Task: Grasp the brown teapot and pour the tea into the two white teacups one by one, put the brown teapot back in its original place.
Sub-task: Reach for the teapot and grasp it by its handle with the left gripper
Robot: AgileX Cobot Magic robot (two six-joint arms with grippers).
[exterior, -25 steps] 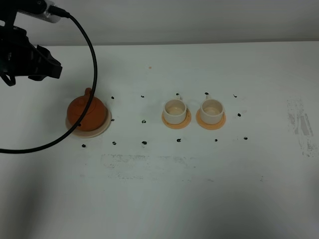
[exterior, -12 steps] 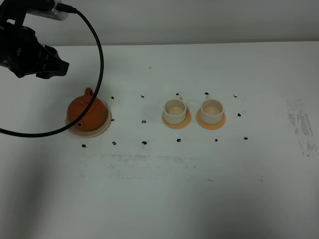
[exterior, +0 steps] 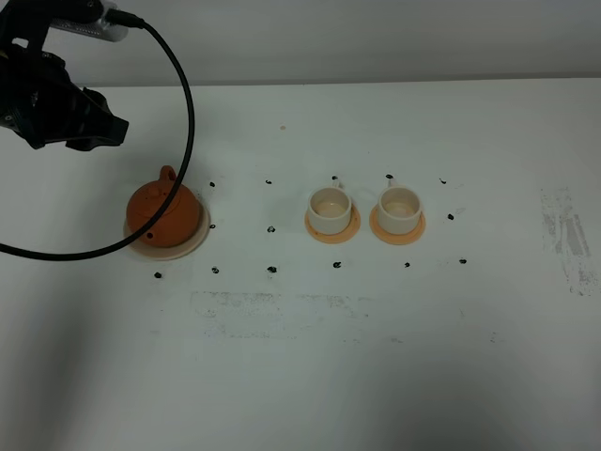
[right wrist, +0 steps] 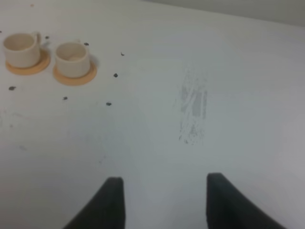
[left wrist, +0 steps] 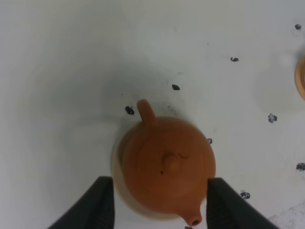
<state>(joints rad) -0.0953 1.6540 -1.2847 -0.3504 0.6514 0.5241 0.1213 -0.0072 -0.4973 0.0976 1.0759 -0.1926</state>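
The brown teapot (exterior: pixel 165 214) sits lid on, on the pale beige saucer (exterior: pixel 194 241) at the left of the table. My left gripper (exterior: pixel 73 115) hovers high behind and left of it, open and empty. In the left wrist view the teapot (left wrist: pixel 167 164) lies below and between the spread fingers of the left gripper (left wrist: pixel 159 210), untouched. The two white teacups (exterior: pixel 330 209) (exterior: pixel 398 208) stand on orange coasters at the centre; no dark tea shows in them. They also show in the right wrist view (right wrist: pixel 20 47) (right wrist: pixel 72 58). My right gripper (right wrist: pixel 162 200) is open, far right of the cups.
Small black marks (exterior: pixel 271 228) dot the white table around the teapot and cups. A grey scuffed patch (exterior: pixel 563 235) lies at the right, and a faint one (exterior: pixel 272 305) in front of the cups. A black cable (exterior: pixel 178 122) loops from the left arm over the teapot's side.
My left arm has shifted slightly to the right and back above the table. The teapot and cups have not moved.
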